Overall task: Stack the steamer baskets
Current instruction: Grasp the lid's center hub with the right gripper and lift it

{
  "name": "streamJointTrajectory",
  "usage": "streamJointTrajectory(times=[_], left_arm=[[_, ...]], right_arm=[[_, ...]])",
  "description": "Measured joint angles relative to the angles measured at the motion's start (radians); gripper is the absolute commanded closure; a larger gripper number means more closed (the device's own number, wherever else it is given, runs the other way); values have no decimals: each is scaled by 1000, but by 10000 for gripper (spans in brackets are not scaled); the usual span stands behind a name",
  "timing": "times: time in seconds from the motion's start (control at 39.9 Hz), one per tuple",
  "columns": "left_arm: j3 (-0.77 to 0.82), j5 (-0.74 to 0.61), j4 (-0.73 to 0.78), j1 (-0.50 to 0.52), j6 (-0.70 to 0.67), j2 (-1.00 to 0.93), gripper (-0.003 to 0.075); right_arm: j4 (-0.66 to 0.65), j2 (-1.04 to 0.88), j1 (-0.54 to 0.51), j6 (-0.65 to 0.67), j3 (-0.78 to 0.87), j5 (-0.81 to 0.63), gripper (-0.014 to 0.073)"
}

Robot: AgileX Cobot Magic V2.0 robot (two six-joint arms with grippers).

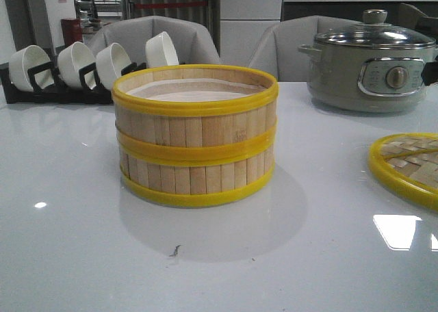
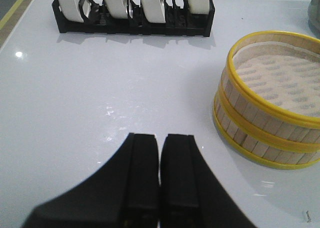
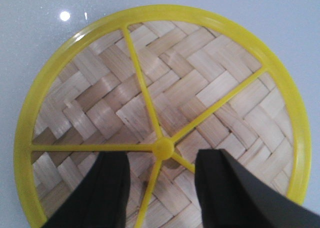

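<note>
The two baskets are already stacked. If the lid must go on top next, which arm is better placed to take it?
The right arm. Its tool is open directly above the lid. The left tool is shut over bare table, beside the stacked baskets.

Table: glossy white tabletop reflecting ceiling lights.
Rack: black slotted dish rack at the far left, holding four white ceramic bowls on edge.
Pot: grey electric pot, glass-lidded, far right.
Lid: flat woven bamboo lid with yellow rim at the right edge.
Background: grey upholstered chairs.
</note>
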Motion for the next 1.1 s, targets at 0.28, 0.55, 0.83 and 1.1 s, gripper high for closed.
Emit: streamJointTrajectory(times=[0.28,0.55,0.83,1.1], left_arm=[[0,0,0,0,0,0,625],[0,0,0,0,0,0,625],[0,0,0,0,0,0,625],[0,0,0,0,0,0,625]], right_arm=[[-1,2,-5,0,-8,6,179],[-1,71,-5,-2,-125,103,179],[28,105,-5,-2,-135,131,179],[30,137,-5,-2,-140,132,179]])
